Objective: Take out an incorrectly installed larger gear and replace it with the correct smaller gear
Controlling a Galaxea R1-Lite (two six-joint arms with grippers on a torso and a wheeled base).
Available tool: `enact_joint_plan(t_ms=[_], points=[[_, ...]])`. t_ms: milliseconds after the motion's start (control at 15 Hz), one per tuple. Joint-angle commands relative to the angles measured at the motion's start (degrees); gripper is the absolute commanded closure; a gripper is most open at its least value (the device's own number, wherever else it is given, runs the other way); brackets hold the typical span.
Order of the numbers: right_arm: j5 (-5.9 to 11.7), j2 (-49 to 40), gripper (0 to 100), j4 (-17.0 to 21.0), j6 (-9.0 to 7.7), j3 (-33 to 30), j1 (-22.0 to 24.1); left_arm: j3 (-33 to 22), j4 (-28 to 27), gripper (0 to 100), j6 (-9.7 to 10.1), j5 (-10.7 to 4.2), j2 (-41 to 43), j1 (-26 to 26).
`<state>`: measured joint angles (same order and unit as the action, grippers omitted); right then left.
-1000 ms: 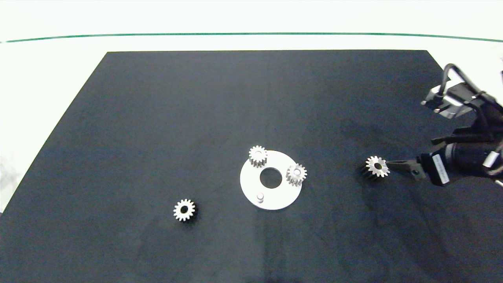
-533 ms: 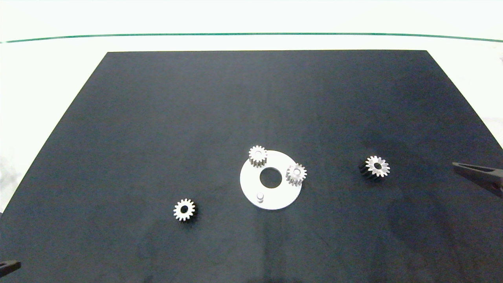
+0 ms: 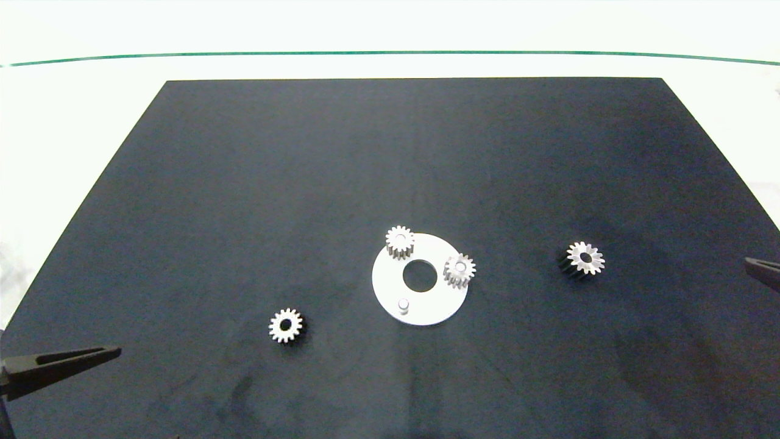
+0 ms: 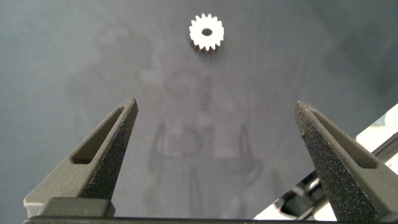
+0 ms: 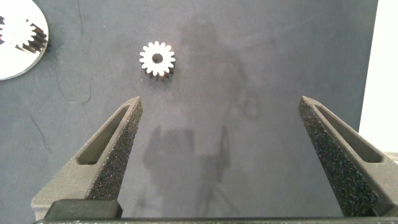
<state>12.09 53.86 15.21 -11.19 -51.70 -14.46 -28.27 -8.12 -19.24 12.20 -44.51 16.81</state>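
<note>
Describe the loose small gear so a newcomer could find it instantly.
On the black mat, find the white round plate near the middle. The smaller gear lies alone on the mat towards the left pincer; unlike the plate's two gears, it sits on no peg.

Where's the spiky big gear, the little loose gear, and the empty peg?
larger gear [image 3: 585,258]: head view, bright top face.
smaller gear [image 3: 285,325]: head view, toothed face beside its hole.
empty peg [image 3: 403,303]: head view, its top.

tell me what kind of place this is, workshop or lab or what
Most likely a robot test bench for assembly practice, not a working workshop: a plain black mat on a white table, and a round white plate with a peg, gears laid out around it.
</note>
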Motion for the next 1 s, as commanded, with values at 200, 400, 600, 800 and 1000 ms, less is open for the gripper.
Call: enact_joint_plan(t_ms=[200, 400, 600, 800, 1000], points=[[-0.05, 0.0, 0, 0.0, 0.20, 0.5, -0.1, 5.9, 14.3, 0, -4.05, 0.10, -12.2, 0.8], [-0.05, -0.1, 0, 0.0, 0.20, 0.5, 0.0, 9.8, 29.2, 0, -6.60, -0.34, -19.6, 4.0], [-0.05, -0.2, 0, 0.0, 1.00, 0.8, -0.1, 9.9, 29.7, 0, -6.16, -1.57, -22.6, 5.4], [-0.23, -0.2, 0, 0.0, 1.17, 1.2, -0.1, 9.2, 30.0, 0, -4.58, -2.71, -24.7, 5.6], [-0.32, -0.2, 0, 0.0, 2.05, 1.3, -0.1, 8.4, 32.4, 0, -4.49, -3.33, -28.7, 5.7]])
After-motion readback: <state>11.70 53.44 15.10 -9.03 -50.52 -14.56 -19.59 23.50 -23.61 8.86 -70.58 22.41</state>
